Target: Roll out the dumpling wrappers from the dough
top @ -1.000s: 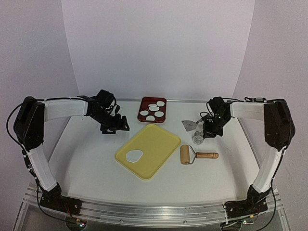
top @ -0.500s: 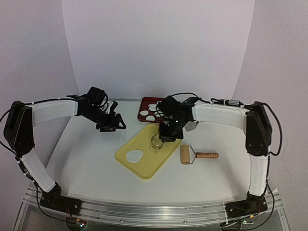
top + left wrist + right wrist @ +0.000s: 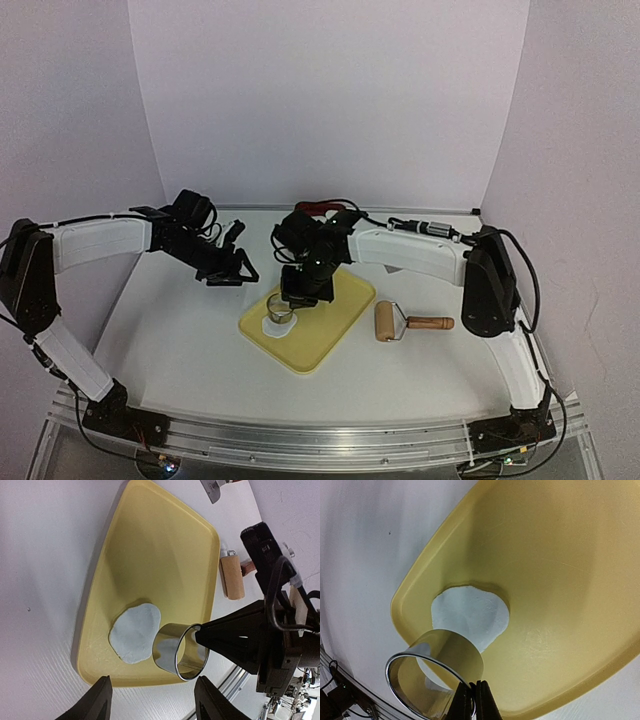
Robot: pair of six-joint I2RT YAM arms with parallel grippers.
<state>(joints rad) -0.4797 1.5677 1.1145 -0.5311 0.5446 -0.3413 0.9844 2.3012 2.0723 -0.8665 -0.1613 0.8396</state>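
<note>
A white table (image 3: 170,335) is seen, with a yellow board (image 3: 322,345) on it. A metal ring cutter (image 3: 181,651) is clamped by its rim in the right gripper (image 3: 470,697). The flattened dough (image 3: 470,612) is laid on the board just below its fingertips. The left gripper (image 3: 154,702) is spread wide, with nothing held.

light: bright, diffuse | shadows: soft | glare: reflections on metal ring (image 3: 180,652) | top view: slightly soft

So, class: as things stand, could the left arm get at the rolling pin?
Probably not: the rolling pin lies beyond the yellow board, and the right gripper, holding the ring cutter at the dough, blocks the way.
</note>
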